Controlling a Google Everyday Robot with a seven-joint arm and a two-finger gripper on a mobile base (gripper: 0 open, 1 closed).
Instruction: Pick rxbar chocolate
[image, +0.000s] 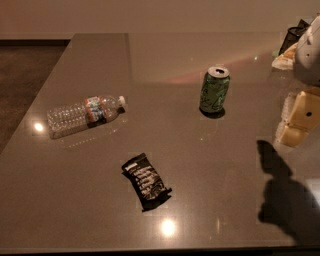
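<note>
The rxbar chocolate (146, 181) is a flat black wrapper with rows of white text. It lies on the grey table (100, 210) at front centre, angled from upper left to lower right. My gripper (298, 120) is a cream and yellow part at the right edge, above the table. It is far right of the bar and a little behind it, and it holds nothing that I can see. Its shadow (282, 195) falls on the table at the lower right.
A clear plastic water bottle (85, 114) lies on its side at the left. A green soda can (215, 91) stands upright at centre back. My white arm (310, 47) and some clutter (290, 42) are at the back right corner. The table's left edge runs diagonally beside dark floor (25, 70).
</note>
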